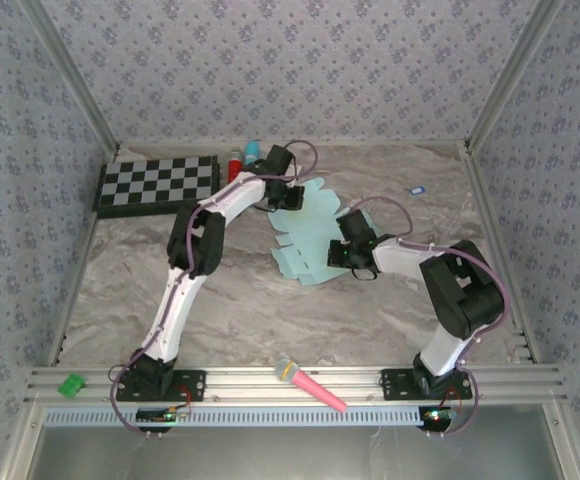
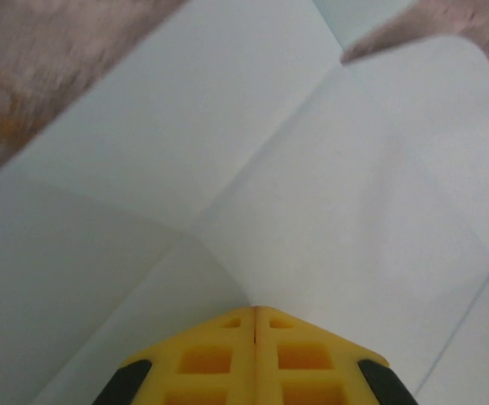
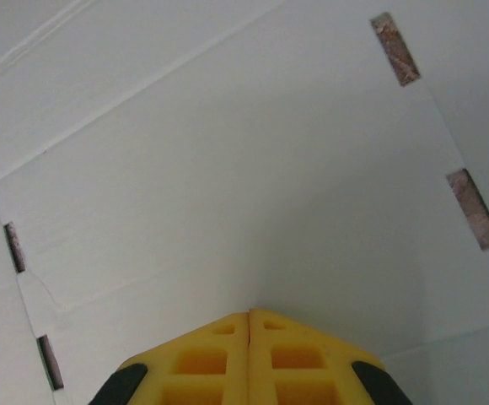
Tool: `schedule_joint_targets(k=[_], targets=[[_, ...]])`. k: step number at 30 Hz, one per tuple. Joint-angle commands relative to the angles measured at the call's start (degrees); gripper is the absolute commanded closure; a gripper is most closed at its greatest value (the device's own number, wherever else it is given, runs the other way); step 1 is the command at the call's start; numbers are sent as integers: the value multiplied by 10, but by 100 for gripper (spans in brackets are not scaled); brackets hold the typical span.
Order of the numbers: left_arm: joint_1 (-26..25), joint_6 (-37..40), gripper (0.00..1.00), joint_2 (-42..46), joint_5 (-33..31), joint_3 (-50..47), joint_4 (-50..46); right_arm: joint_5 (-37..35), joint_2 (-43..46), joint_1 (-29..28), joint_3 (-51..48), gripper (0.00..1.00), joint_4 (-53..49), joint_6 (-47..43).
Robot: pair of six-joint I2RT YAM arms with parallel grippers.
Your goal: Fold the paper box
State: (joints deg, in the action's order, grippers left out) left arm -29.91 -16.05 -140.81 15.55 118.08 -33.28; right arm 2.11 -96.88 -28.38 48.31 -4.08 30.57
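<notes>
The paper box [image 1: 310, 240] is a flat pale mint-blue die-cut sheet with scalloped flaps, lying mid-table. My left gripper [image 1: 288, 197] is down on its far left part, and my right gripper [image 1: 355, 258] is on its right edge. In the left wrist view the yellow fingers [image 2: 219, 359] are pressed together with the left gripper [image 2: 254, 309] tip on the sheet [image 2: 253, 152], where a raised crease runs into the seam. My right gripper [image 3: 249, 312] is likewise shut, tip against the slotted sheet [image 3: 228, 169], with a faint ridge meeting its seam.
A black-and-white checkerboard [image 1: 158, 185] lies at the back left, with a red item [image 1: 236, 162] and a cyan tube [image 1: 252, 150] beside it. A pink toy microphone [image 1: 312, 386] and a green block [image 1: 71, 384] rest on the front rail. Patterned walls close three sides.
</notes>
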Motion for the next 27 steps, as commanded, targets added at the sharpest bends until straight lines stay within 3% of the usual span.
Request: schedule_joint_targets(k=[1, 13, 21, 27], targets=[[-14, -10, 100, 54, 31, -103, -23, -42, -20, 7, 8, 93, -47, -9], [-68, -76, 100, 207, 25, -347, 66, -112, -23, 31, 57, 91, -130, -47], [-134, -113, 100, 269, 23, -430, 96, -80, -59, 45, 107, 89, -118, -88], [-135, -123, 97, 328, 5, -439, 106, -84, -65, 41, 154, 88, -129, -91]])
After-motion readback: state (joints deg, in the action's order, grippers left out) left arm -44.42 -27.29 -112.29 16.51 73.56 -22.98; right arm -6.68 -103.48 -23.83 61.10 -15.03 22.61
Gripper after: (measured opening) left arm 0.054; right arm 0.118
